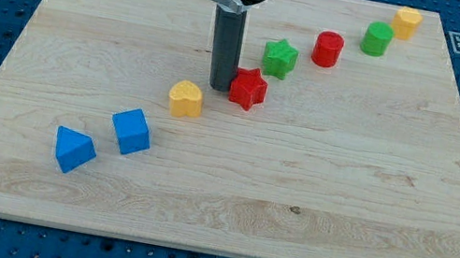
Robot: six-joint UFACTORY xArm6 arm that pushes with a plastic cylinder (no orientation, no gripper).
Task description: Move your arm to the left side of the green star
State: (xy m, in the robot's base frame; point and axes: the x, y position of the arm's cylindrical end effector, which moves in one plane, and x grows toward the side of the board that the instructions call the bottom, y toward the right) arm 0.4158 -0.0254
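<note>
The green star (279, 58) lies on the wooden board (315, 182) in the upper middle of the view. My tip (220, 87) rests on the board just left of the red star (247, 88), touching or nearly touching it. The tip is below and to the left of the green star, with a gap between them. The rod rises straight up to the arm at the view's top.
A diagonal row of blocks runs from lower left to upper right: blue triangular block (73, 150), blue cube (131, 131), yellow heart (185, 98), red cylinder (327, 48), green cylinder (378, 38), yellow block (406, 22).
</note>
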